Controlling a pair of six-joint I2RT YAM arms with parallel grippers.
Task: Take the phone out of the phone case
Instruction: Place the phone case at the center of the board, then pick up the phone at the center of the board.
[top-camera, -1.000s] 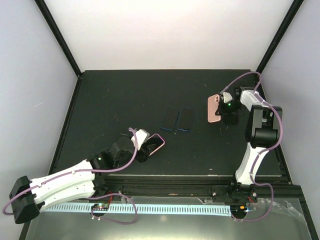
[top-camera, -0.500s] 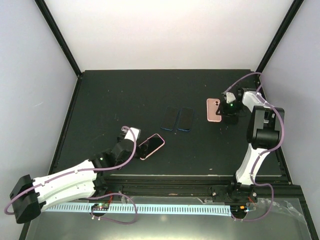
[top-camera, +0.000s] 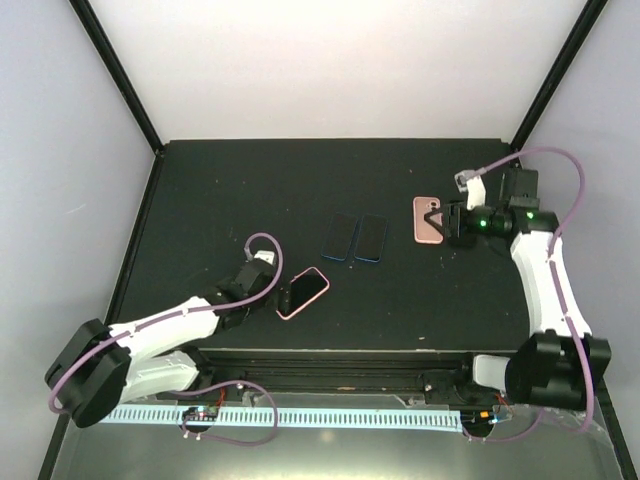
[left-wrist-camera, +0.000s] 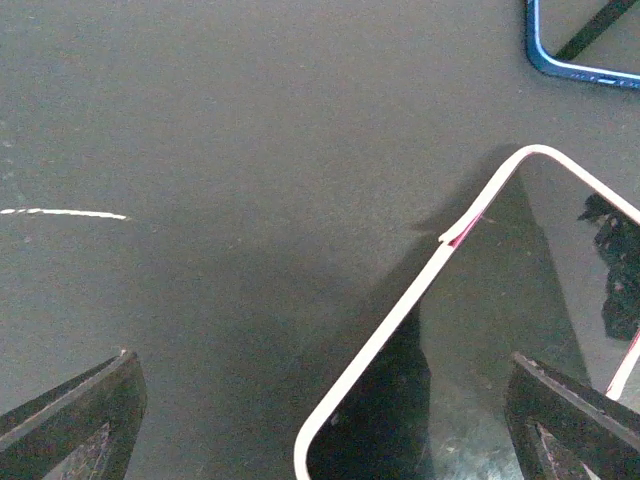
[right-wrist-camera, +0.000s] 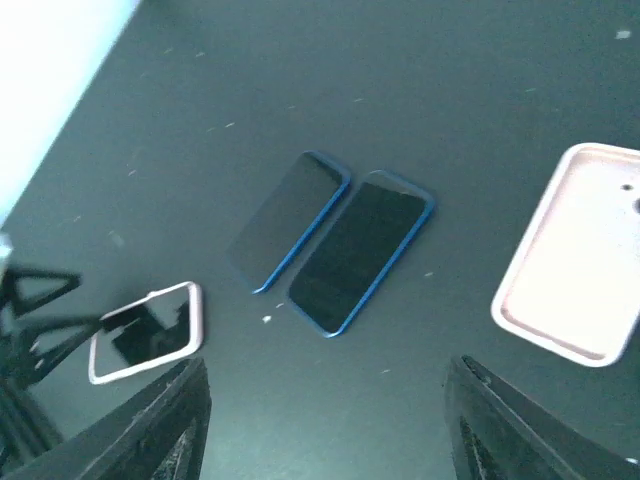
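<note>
The phone (top-camera: 305, 291), dark-screened with a pale pink rim, lies flat on the black table near my left arm. In the left wrist view the phone (left-wrist-camera: 500, 330) reaches in between the fingers from the right. My left gripper (top-camera: 287, 297) (left-wrist-camera: 320, 430) is open at its near corner and grips nothing. The empty pink phone case (top-camera: 425, 232) (right-wrist-camera: 575, 260) lies hollow side up at the right. My right gripper (top-camera: 440, 224) (right-wrist-camera: 335, 420) is open at the case's right edge, one fingertip over it, holding nothing.
Two blue-rimmed phones (top-camera: 342, 237) (top-camera: 372, 238) lie side by side mid-table, seen in the right wrist view as well (right-wrist-camera: 288, 215) (right-wrist-camera: 362, 250). A corner of one blue-rimmed phone (left-wrist-camera: 560, 68) shows in the left wrist view. Black posts and white walls border the table (top-camera: 230, 200).
The right gripper laid the pink case flat on the table, let it go and opened. The left gripper opened fully, released the phone and drew back toward the left.
</note>
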